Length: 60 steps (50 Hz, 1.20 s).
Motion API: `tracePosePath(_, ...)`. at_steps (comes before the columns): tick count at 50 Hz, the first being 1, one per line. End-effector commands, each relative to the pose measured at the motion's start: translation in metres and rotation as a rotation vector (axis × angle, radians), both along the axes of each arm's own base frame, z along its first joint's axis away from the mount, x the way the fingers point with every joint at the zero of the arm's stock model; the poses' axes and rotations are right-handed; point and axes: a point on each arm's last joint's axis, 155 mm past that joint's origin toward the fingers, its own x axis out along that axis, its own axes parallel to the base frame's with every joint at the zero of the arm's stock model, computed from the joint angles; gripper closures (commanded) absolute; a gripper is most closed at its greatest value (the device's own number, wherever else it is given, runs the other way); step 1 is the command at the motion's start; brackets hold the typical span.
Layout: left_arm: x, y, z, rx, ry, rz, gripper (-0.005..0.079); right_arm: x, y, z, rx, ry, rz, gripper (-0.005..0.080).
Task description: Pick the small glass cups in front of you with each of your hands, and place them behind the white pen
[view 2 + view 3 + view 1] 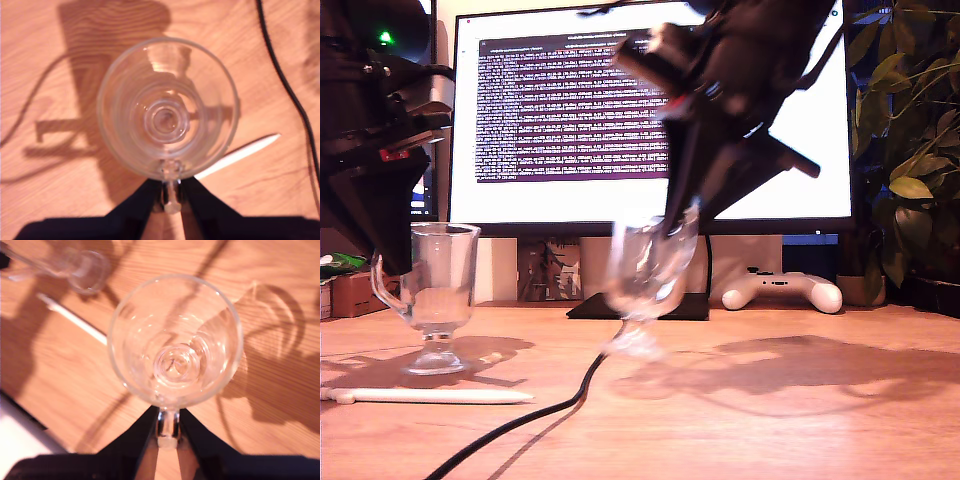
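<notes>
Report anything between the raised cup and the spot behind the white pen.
Nothing blocks the raised cup in my second gripper. The black cable crosses the desk below it, and the other cup already stands behind the white pen.

One cup point(438, 290) stands just behind pen point(430, 396), exterior view's left; other cup point(648, 280) mid-view.

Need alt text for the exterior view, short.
Two black grippers each hold a clear glass mug by its handle over a wooden desk: one mug stands on the desk at the exterior view's left, behind a white pen; the other hangs tilted mid-frame. A lit monitor fills the background.
</notes>
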Motion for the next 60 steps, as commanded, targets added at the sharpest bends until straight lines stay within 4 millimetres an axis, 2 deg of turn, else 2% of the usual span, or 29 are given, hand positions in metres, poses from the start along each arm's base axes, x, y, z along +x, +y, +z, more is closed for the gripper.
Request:
tracePosePath(1, -0.005, 0.000, -0.004, 0.006, 0.019, 0.004, 0.0762, 0.006, 0.021, 0.029, 0.067, -0.065, 0.029, 0.0765)
tracePosePath(11, -0.014, 0.008, -0.008, 0.043, 0.056, 0.019, 0.0746, 0.005, 0.037, 0.035, 0.082, -0.077, 0.055, 0.0765)
tracePosePath(20, -0.015, 0.011, -0.010, 0.057, 0.061, 0.029, 0.0587, 0.006, 0.040, 0.037, 0.088, -0.078, 0.053, 0.0765)
tracePosePath(24, -0.015, 0.011, -0.010, 0.056, 0.061, 0.029, 0.0557, 0.005, 0.040, 0.037, 0.089, -0.076, 0.050, 0.0765)
tracePosePath(37, -0.013, 0.007, -0.008, 0.036, 0.053, 0.024, 0.0552, 0.007, 0.046, 0.040, 0.110, -0.089, 0.045, 0.0765)
tracePosePath(41, -0.012, 0.007, -0.006, 0.032, 0.045, 0.024, 0.0516, 0.006, 0.051, 0.040, 0.117, -0.090, 0.050, 0.0765)
tracePosePath(45, -0.012, 0.006, -0.004, 0.027, 0.041, 0.022, 0.0483, 0.003, 0.055, 0.035, 0.113, -0.078, 0.052, 0.0765)
tracePosePath(60, -0.014, -0.011, 0.016, -0.082, -0.001, -0.014, 0.0483, 0.002, 0.066, 0.018, 0.101, -0.057, 0.063, 0.0765)
